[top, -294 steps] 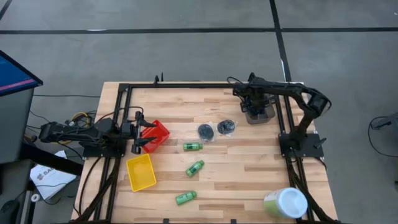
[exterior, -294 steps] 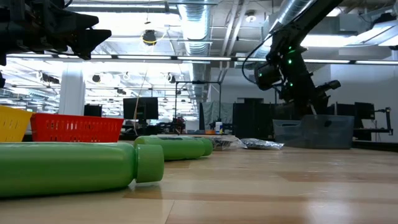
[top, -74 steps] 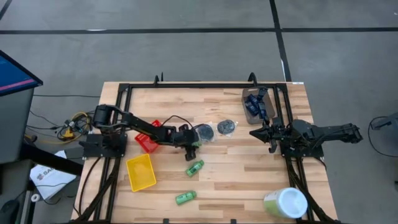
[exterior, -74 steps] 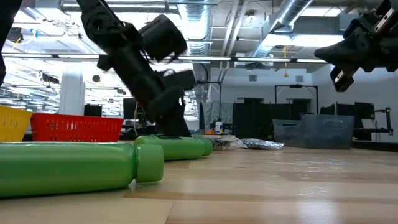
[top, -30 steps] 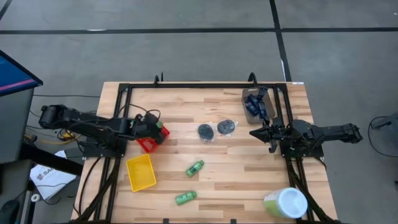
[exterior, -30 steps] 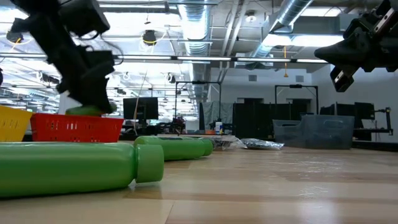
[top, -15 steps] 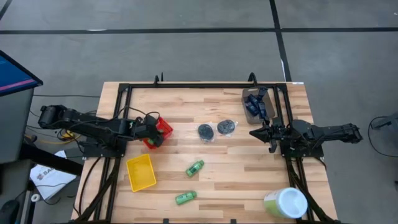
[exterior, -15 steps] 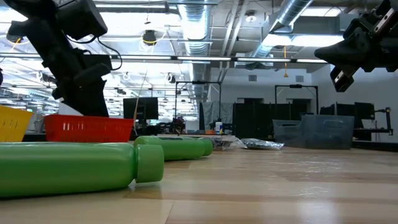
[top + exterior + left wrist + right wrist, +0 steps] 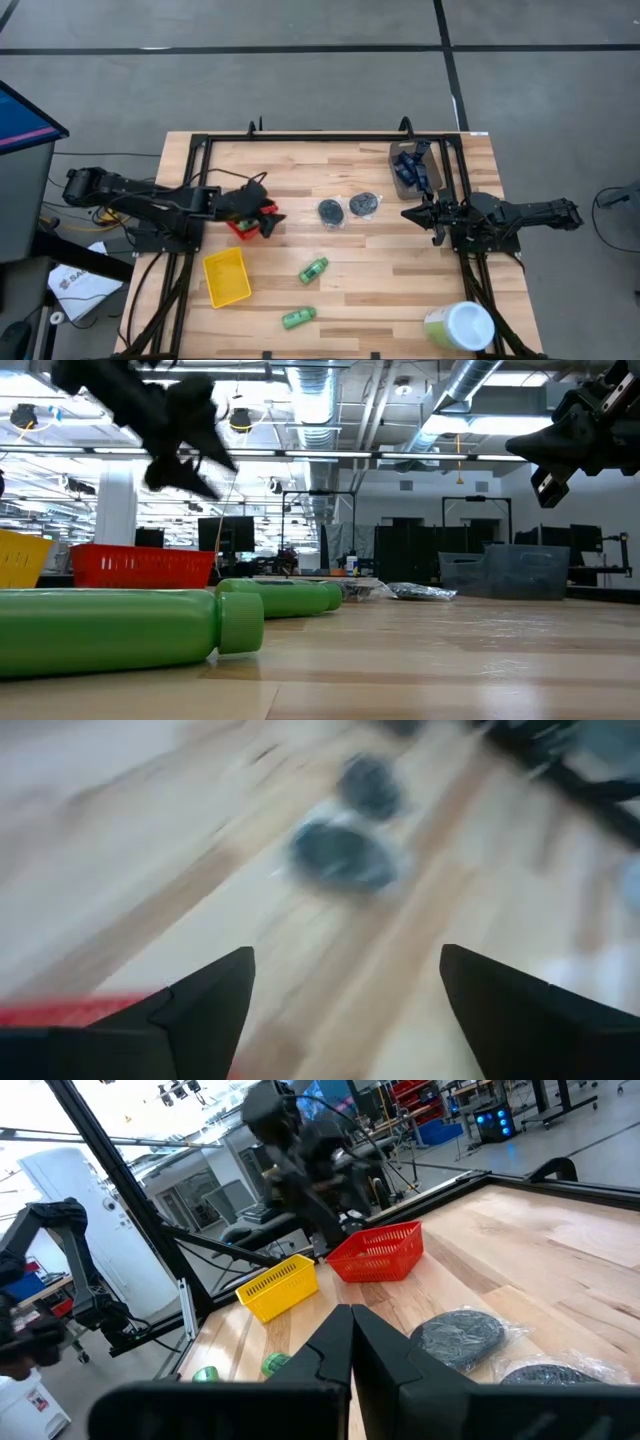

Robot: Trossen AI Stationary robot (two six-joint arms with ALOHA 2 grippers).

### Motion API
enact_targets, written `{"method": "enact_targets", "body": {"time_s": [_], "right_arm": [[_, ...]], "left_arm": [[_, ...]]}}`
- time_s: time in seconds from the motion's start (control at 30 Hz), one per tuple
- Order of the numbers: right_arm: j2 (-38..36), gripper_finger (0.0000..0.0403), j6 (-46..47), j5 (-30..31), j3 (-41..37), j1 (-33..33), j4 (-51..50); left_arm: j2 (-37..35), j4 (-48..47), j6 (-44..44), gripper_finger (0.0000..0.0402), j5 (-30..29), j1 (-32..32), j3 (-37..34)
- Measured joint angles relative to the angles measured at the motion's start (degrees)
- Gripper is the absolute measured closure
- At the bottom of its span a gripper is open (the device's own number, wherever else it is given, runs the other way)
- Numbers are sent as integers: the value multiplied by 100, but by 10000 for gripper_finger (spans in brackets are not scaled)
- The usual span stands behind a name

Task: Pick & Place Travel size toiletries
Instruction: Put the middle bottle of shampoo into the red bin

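Note:
My left gripper hangs open above the right edge of the red bin, holding nothing; in the left wrist view its fingers stand wide apart. Two green bottles lie on their sides on the table. Two dark grey discs lie flat in clear wrapping near the middle. Dark blue tubes sit in the grey bin. My right gripper is shut and waits to the right of the discs.
A yellow bin sits nearer than the red bin. The pale green-and-white tub stands at the near right corner. A black frame runs around the table. Bare wood lies between the bottles and the right arm.
The left gripper, which carried a green bottle over the red bin a second ago, dipped into the bin, then rose and swung toward the table's right. No bottle shows between its fingers now. The red bin shifted slightly while the gripper was in it.

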Motion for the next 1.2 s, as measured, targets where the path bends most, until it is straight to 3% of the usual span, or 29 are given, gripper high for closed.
{"method": "enact_targets", "body": {"time_s": [0.23,0.7,1.2], "right_arm": [[1,403,0,-4,1,0,-1],[1,403,0,-4,0,0,0],[2,403,0,-2,0,0,-2]], "left_arm": [[1023,30,367,89,-5,-400,1155],[3319,-447,138,89,-140,-1152,3011],[4745,-525,-1281,89,-1198,-1931,3431]]}}
